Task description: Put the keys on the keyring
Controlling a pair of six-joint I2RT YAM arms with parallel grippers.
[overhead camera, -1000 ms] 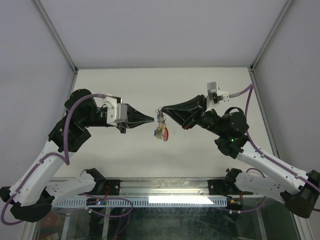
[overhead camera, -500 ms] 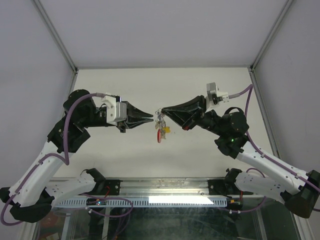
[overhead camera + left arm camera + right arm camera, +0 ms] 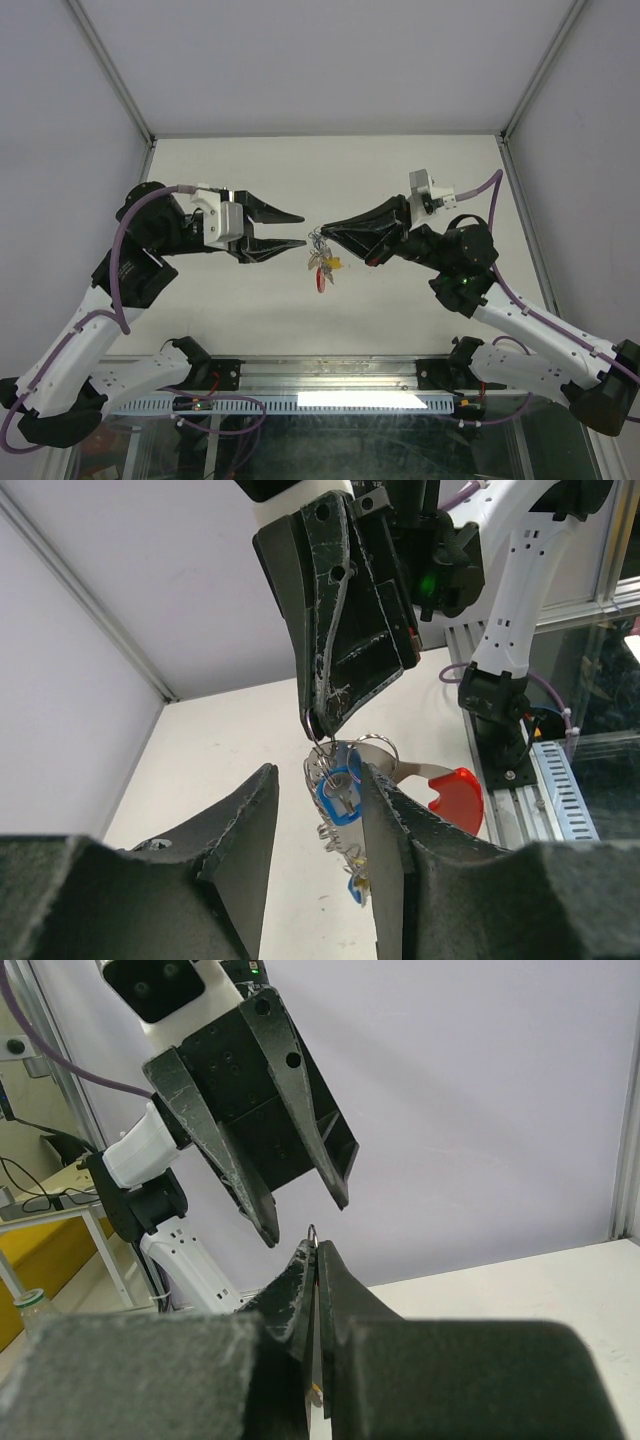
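The right gripper point(image 3: 322, 232) has its jaws pressed together on the keyring point(image 3: 318, 240). In the right wrist view a bit of wire shows just above the closed tips. The keys point(image 3: 322, 265) hang in a bunch at 6 o'clock from those tips, off the table point(image 3: 400, 180).

The left gripper point(image 3: 304, 229) has its jaws apart with nothing between them. Its tips sit at 9 o'clock from the bunch, near it but not touching.

In the top view both arms are raised and bent at the elbow. Their wrists are turned level, so the two grippers point at each other, tip to tip, over the middle of the table. The left arm reaches in from 9 o'clock, the right arm from 3 o'clock.

One keyring is visible. Three coloured heads show in the bunch: a red key point(image 3: 455, 798) at the bottom, a yellow key point(image 3: 336, 264) and a blue key point(image 3: 338, 792). The left wrist view also shows a second bit of blue lower down. The keys overlap, so I cannot give a full count.
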